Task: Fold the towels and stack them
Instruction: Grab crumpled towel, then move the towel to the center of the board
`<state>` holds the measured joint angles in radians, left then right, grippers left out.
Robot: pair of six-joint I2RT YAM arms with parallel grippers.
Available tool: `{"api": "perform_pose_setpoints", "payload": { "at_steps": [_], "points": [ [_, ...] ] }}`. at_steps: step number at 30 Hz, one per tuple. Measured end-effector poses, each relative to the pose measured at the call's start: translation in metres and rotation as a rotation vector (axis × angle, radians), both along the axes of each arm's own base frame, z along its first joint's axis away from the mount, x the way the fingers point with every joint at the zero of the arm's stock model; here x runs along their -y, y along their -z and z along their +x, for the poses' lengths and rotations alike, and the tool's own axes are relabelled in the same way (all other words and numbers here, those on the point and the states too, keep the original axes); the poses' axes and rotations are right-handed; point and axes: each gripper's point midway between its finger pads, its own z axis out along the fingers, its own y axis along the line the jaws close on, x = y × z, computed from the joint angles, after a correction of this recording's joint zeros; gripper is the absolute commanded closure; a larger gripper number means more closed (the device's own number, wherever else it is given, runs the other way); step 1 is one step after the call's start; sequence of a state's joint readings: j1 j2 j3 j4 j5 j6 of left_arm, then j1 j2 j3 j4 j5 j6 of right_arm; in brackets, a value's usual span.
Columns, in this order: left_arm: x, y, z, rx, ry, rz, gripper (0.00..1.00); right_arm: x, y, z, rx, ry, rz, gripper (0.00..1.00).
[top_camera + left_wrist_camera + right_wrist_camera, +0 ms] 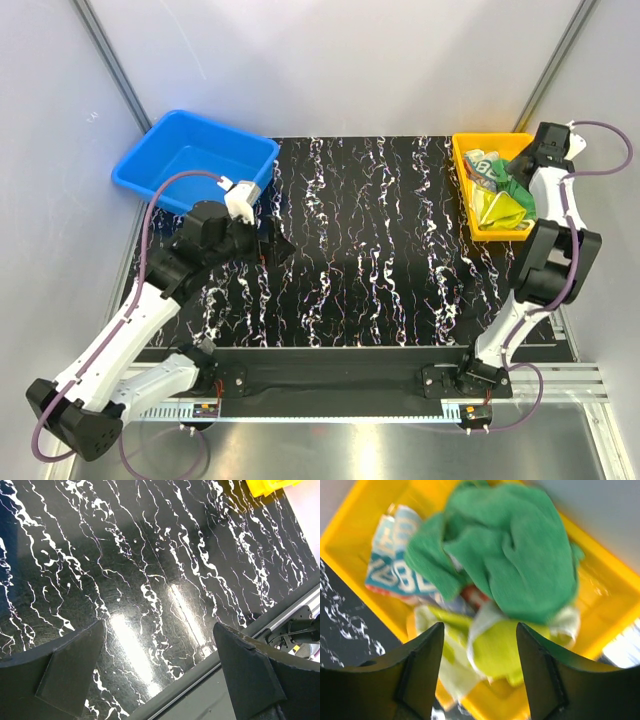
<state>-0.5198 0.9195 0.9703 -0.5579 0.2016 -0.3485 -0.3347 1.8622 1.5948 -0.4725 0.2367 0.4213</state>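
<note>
Three crumpled towels lie heaped in a yellow bin (467, 190) at the table's far right. The green towel (520, 560) lies on top, also in the top view (517, 190). The yellow towel (505, 650) lies under it at the near side (497, 208). The striped lettered towel (395, 562) is at the far end (484, 168). My right gripper (479, 645) hovers open above the bin over the green towel, holding nothing. My left gripper (160, 655) is open and empty above the bare table at the left (268, 245).
A blue bin (195, 160) stands at the far left, just behind the left wrist. The black marbled tabletop (370, 250) spans between the bins. A metal rail (280, 615) runs along the table's near edge. A corner of the yellow bin (265, 486) shows in the left wrist view.
</note>
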Motion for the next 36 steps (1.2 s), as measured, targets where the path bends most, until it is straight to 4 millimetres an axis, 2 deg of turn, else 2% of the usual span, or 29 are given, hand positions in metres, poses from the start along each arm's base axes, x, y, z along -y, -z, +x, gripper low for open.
{"api": "perform_pose_setpoints", "payload": {
  "at_steps": [3,8,9,13,15,16,18,21,23,30,33,36],
  "points": [
    [0.002,0.005,0.002,-0.014,0.002,0.006,0.01,0.011,0.004,0.031,0.032,-0.028,-0.018,0.39],
    [0.004,0.011,0.007,-0.03,0.001,0.017,0.01,0.025,0.035,0.065,0.011,-0.054,-0.022,0.45],
    [0.004,0.013,0.007,-0.034,0.001,0.019,0.01,0.027,0.042,0.07,0.003,-0.059,-0.022,0.54],
    [0.006,0.019,0.011,-0.052,0.0,0.029,0.01,0.032,0.062,0.079,-0.032,-0.075,-0.031,0.74],
    [0.007,0.021,0.013,-0.055,0.0,0.031,0.01,0.033,0.066,0.078,-0.045,-0.083,-0.04,0.79],
    [0.008,0.022,0.013,-0.057,0.0,0.032,0.01,0.034,0.065,0.078,-0.051,-0.085,-0.048,0.86],
    [0.008,0.024,0.014,-0.065,-0.001,0.032,0.01,0.038,0.061,0.078,-0.054,-0.086,-0.075,0.87],
    [0.01,0.025,0.014,-0.077,-0.003,0.025,0.01,0.039,0.05,0.078,-0.045,-0.096,-0.098,0.89],
    [0.011,0.024,0.014,-0.08,-0.002,0.016,0.01,0.04,0.038,0.078,-0.032,-0.104,-0.114,1.0],
    [0.014,0.023,0.011,-0.095,0.006,-0.004,0.01,0.033,-0.009,0.076,0.014,-0.15,-0.151,1.0],
    [0.014,0.022,0.011,-0.094,0.004,-0.008,0.01,0.027,-0.04,0.078,0.024,-0.173,-0.165,1.0],
    [0.013,0.018,0.009,-0.083,0.002,-0.013,0.01,0.011,-0.096,0.081,0.086,-0.206,-0.181,1.0]
  ]
}}
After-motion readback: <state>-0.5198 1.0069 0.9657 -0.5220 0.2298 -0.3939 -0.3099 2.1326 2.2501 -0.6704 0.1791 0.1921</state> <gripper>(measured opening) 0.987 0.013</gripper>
